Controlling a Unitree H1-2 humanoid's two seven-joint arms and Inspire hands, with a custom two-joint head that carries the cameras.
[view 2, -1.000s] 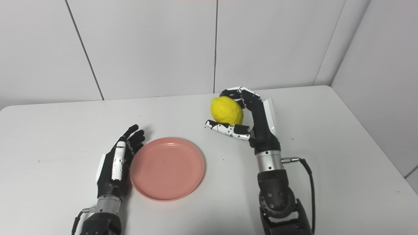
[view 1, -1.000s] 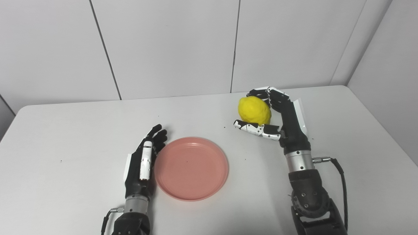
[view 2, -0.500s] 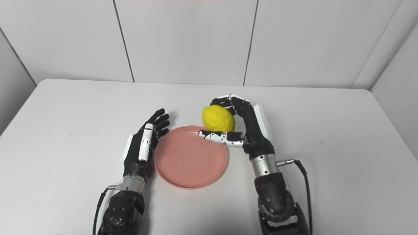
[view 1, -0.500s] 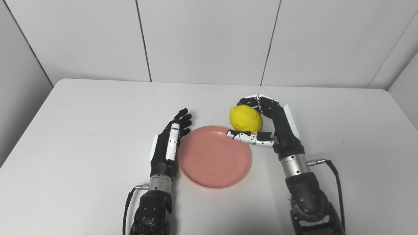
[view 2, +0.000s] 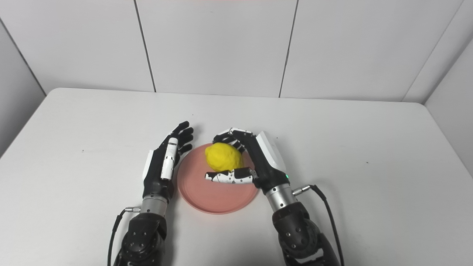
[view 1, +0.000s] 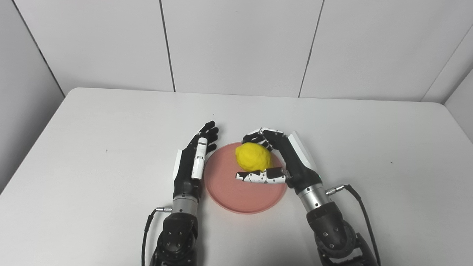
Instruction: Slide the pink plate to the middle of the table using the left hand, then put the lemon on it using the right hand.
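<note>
At centre of a white table (view 1: 92, 140): pink plate (view 1: 236, 197), round and shallow, flat on the surface. Over its far half, yellow lemon (view 1: 253, 157), gripped in the right hand (view 1: 284, 162), fingers (view 1: 263, 133) curled round the far side and thumb (view 1: 260, 176) stretched across the near side; contact between lemon and plate not discernible. Just beside the plate's left rim, left hand (view 1: 192, 162), empty, fingers straight and slightly spread, edge-on to the table. Behind, pale panelled wall (view 1: 236, 44).
</note>
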